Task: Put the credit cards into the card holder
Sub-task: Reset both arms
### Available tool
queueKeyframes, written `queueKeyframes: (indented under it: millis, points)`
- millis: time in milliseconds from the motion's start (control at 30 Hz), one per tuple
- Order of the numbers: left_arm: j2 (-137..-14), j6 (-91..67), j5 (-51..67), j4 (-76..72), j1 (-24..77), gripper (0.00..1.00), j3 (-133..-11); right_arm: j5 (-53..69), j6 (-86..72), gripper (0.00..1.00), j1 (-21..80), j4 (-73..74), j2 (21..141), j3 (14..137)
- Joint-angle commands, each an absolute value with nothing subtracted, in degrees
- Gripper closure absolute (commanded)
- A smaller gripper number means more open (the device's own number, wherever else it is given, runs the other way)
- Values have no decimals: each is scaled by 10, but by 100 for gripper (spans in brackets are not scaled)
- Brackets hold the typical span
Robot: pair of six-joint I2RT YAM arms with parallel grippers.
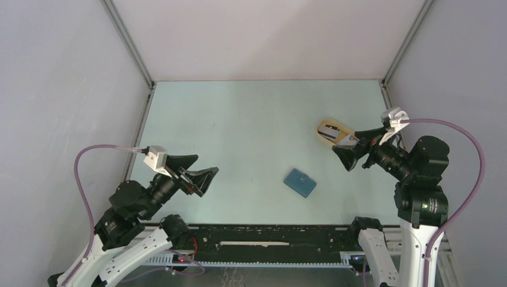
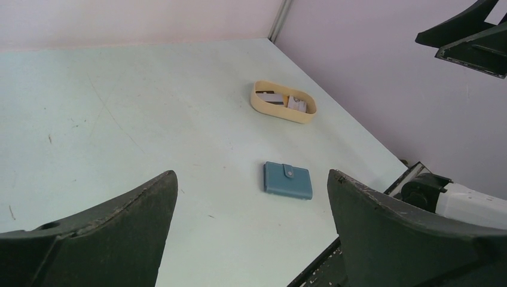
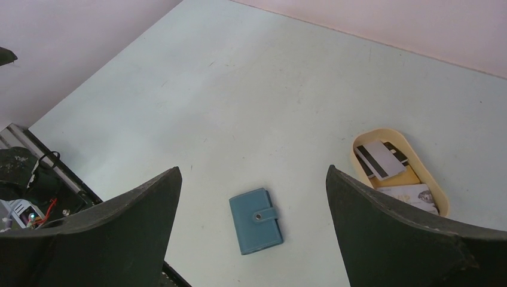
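A shallow beige oval plastic tray (image 1: 320, 133) sits on the pale green tabletop (image 1: 239, 131), and it is the landmark here. Inside it lie the thin rectangular credit cards (image 3: 381, 159): a grey-white one with a dark stripe on top, and a pale printed one beside it over something amber. The small flat blue folding card holder (image 1: 300, 182) lies closed with its pale snap facing up, apart from the tray, nearer the arms' bases and to the tray's left. The right gripper (image 3: 253, 170) hangs in the air just beside the tray's near side, jaws spread wide with nothing between them. The left gripper (image 2: 251, 173) hovers well apart from the tray, far to its left, jaws equally wide and empty, pointing towards the tray
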State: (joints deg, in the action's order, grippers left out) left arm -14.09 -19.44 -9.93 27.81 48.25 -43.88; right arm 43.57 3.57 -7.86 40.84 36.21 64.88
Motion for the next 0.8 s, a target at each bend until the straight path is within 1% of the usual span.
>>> queueKeyframes:
  millis: [0,633,767]
  points:
    - [-136,-182,-109,277,481,0,-430,445,40,0,-83,395,356,649]
    - [-130,-182,-112,277,480,0,-425,442,43,0,-83,399,356,648]
    - [-130,-183,-110,276,481,0,-425,458,45,0,-84,396,355,640]
